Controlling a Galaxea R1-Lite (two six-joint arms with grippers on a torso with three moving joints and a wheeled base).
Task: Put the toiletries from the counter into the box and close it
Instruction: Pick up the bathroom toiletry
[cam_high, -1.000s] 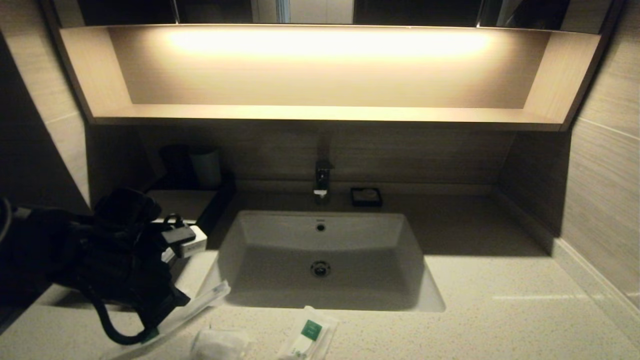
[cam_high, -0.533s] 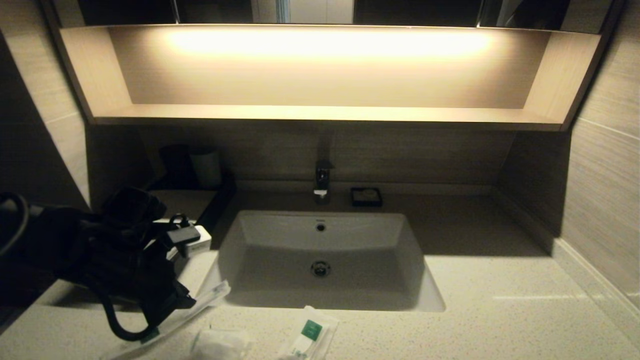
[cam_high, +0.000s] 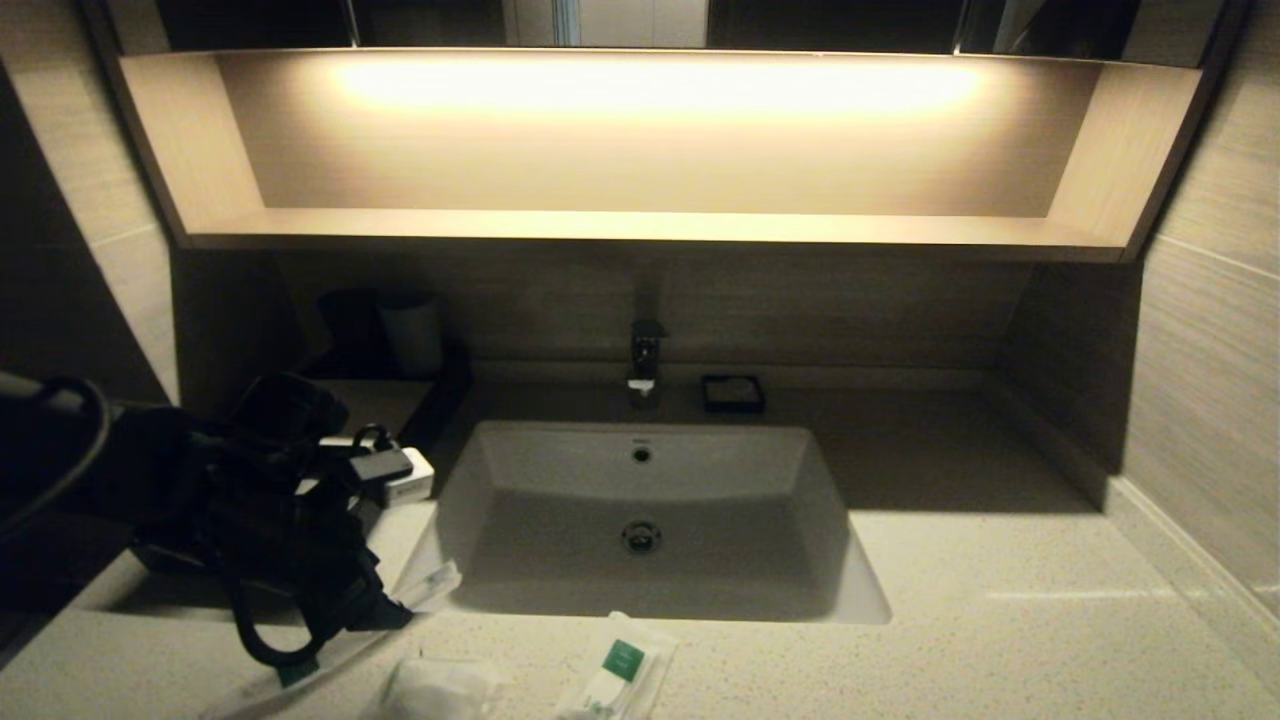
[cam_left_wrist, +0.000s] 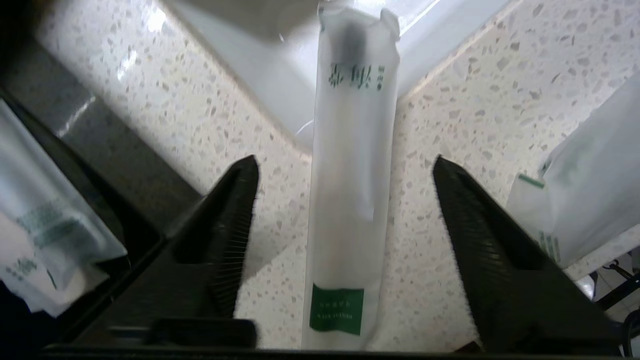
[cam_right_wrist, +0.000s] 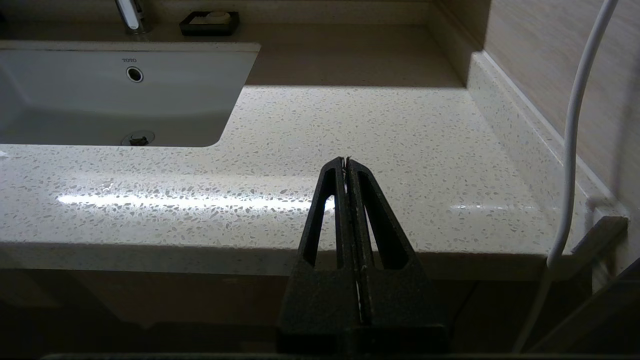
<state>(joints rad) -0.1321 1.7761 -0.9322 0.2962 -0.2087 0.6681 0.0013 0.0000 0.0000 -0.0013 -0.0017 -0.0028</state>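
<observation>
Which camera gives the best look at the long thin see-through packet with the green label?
The left wrist view: the long thin see-through plastic packet lies on the speckled counter between the open left hand, green label and print readable. In the head view only its end by the sink shows, the arm covering the rest. The right wrist view misses it.

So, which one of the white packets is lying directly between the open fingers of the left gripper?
The long thin packet, with its green label towards the left gripper. It runs to the sink's corner. The shorter packet and the puffy packet lie aside.
</observation>
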